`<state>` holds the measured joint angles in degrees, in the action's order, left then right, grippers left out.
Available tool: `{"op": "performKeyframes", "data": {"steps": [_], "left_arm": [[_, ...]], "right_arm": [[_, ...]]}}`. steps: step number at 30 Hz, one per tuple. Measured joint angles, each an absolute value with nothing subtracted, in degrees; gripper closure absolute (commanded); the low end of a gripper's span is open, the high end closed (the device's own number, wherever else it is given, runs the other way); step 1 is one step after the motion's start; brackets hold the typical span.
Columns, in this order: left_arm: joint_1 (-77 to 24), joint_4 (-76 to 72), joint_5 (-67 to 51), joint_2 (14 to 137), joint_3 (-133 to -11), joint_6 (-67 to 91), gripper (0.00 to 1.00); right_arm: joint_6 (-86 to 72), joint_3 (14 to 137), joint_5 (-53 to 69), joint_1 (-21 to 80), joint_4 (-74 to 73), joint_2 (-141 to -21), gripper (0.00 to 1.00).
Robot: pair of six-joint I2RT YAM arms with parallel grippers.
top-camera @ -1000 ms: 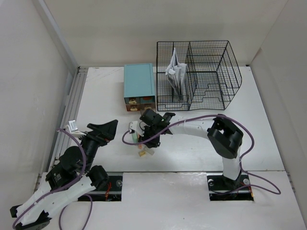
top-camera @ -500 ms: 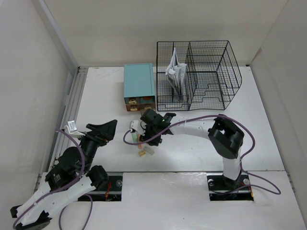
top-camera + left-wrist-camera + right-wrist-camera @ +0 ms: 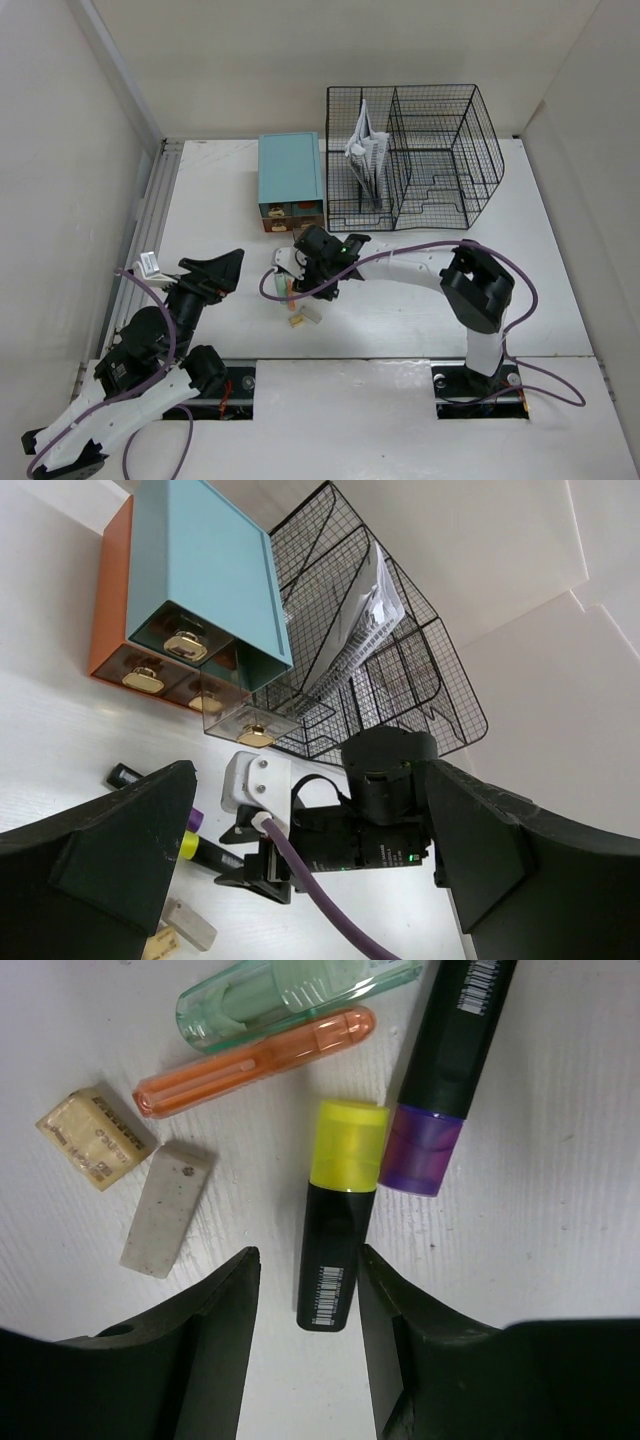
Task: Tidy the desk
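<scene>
Right gripper [image 3: 310, 1265] straddles the tail of the yellow-capped highlighter [image 3: 338, 1210], jaws apart; purple-capped marker [image 3: 445, 1070] just beside; white eraser [image 3: 167, 1208] near.

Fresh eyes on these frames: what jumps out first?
The right gripper hangs open over a yellow-capped highlighter, among pens and erasers strewn mid-way across the desk. Behind stand a teal drawer box, one drawer pulled out, and a black wire rack holding papers.

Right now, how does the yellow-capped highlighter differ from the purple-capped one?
The yellow-capped highlighter looks about as thick as the purple-capped highlighter. The yellow cap points up the right wrist view, the purple cap down. The yellow one's tail lies between the fingers of the right tool; the purple one outside them. Both have black barrels.
</scene>
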<state>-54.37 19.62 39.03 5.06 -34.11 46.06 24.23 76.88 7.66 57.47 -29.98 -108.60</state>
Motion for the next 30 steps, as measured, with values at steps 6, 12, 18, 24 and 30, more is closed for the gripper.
{"op": "performKeyframes", "data": {"steps": [6,12,18,24,30], "left_arm": [[-54.37,19.46,39.03,5.08,-34.11,45.89,0.01],[-54.37,19.46,39.03,5.08,-34.11,45.89,0.01],[-54.37,19.44,39.03,5.08,-34.11,45.89,0.01],[-54.37,19.44,39.03,5.06,-34.11,45.87,0.01],[-54.37,19.42,39.03,5.06,-34.11,45.89,0.01]], "right_arm": [[24.23,76.88,6.57,57.47,-29.91,-108.49,0.51],[24.16,76.88,5.58,57.47,-29.61,-110.02,0.51],[23.97,76.88,4.60,57.47,-29.52,-111.81,0.51],[23.70,77.01,4.51,57.47,-29.50,-111.81,1.00],[25.12,77.25,7.75,57.47,-31.83,-111.11,1.00]]}}
